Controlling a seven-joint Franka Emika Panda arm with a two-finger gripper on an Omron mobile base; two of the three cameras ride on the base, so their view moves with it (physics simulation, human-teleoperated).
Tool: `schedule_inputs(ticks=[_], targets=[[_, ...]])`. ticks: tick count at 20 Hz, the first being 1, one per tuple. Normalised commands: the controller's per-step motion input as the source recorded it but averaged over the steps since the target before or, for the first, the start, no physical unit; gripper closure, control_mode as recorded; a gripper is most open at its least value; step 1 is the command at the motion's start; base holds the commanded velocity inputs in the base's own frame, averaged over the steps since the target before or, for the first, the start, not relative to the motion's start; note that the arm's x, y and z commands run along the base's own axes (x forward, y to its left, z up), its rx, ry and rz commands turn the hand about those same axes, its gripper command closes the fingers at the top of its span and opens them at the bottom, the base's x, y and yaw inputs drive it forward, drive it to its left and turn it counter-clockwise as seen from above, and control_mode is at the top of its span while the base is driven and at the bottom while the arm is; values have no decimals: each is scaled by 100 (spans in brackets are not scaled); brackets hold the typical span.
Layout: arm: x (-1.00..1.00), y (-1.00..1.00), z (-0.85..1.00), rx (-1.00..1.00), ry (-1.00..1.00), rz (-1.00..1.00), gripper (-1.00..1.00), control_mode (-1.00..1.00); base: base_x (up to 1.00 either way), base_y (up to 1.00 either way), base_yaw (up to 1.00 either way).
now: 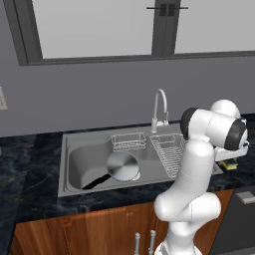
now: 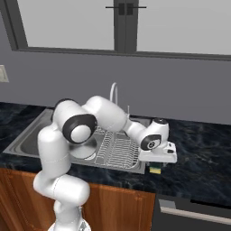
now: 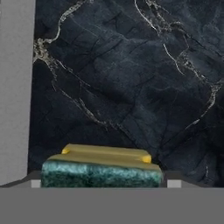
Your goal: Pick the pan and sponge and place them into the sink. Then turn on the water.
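The sponge point(image 3: 101, 174), dark green on top and yellow below, lies on the black marble counter point(image 3: 131, 78) right of the sink. It sits between my gripper's point(image 3: 104, 180) two fingertips, which stand close beside its two ends; the jaws are open around it, with a thin gap at the right end. From the base views the hand point(image 2: 158, 152) hovers just over the sponge point(image 2: 155, 170) near the counter's front edge. The silver pan point(image 1: 122, 166) lies inside the sink point(image 1: 74, 149), its black handle point(image 1: 94, 182) pointing to the front left. No water runs from the faucet point(image 1: 159, 107).
A wire dish rack point(image 1: 169, 149) fills the sink's right part and a small wire basket point(image 1: 128, 141) hangs at its back. The sink's grey rim point(image 3: 15, 87) runs along the left of the hand view. A dark appliance point(image 2: 194, 212) sits below the counter at right.
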Motion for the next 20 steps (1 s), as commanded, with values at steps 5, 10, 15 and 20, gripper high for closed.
schedule_inputs(ticks=[5, 10, 15, 20], targets=[[2, -11, -9, 4, 0, 0, 100, -100, 0, 0, 0], [-4, -5, 0, 5, 0, 0, 100, -100, 0, 0, 0], [-8, -4, 10, 4, 0, -2, 100, -100, 0, 0, 0], [-12, -1, 42, 3, 0, -2, 100, -100, 0, 0, 0]])
